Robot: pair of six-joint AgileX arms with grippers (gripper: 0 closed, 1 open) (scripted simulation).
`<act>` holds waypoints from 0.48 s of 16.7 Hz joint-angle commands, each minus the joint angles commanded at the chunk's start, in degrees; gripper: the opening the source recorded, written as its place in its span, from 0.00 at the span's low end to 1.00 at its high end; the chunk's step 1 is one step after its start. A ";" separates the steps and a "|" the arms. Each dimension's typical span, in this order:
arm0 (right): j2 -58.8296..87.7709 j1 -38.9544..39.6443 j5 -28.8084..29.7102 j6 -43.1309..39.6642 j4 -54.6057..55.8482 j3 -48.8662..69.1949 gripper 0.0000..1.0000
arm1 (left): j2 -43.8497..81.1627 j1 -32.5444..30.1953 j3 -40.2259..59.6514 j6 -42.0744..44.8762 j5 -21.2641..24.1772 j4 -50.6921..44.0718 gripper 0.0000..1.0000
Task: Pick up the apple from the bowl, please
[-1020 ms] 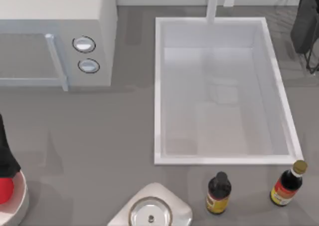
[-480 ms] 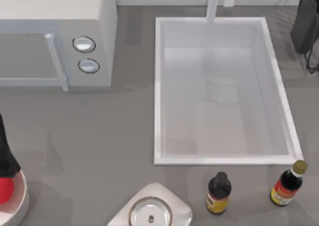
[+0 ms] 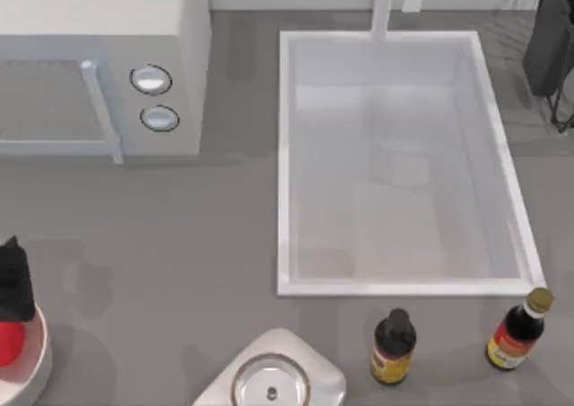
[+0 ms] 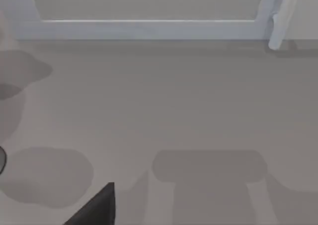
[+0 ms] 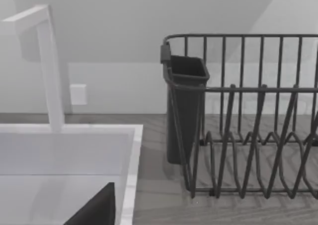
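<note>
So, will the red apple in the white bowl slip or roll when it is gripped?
The apple looks smooth and rounded, so it may slip. Resting by the bowl wall, it probably rolls little. The left tool hangs just above it.

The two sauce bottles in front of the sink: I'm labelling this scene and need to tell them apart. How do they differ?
The left bottle has a black cap; the right bottle has a tan, gold-looking cap. The left bottle's label reads mostly yellow, the right bottle's red with yellow. The left stands below the sink's front rim, the right near its front right corner. Both are dark, labelled and stand on the counter.
</note>
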 joint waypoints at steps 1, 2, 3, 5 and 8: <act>0.00 0.00 0.00 0.00 0.00 0.00 1.00 | 5.27 0.14 3.16 0.20 0.00 -4.00 1.00; 0.00 0.00 0.00 0.00 0.00 0.00 1.00 | 10.62 0.27 6.34 0.39 0.00 -8.00 1.00; 0.00 0.00 0.00 0.00 0.00 0.00 1.00 | 15.93 0.41 9.48 0.59 0.00 -11.98 1.00; 0.00 0.00 0.00 0.00 0.00 0.00 1.00 | 26.12 0.67 15.53 0.96 0.01 -19.59 1.00; 0.00 0.00 0.00 0.00 0.00 0.00 1.00 | 38.96 1.01 23.42 1.45 0.01 -29.47 1.00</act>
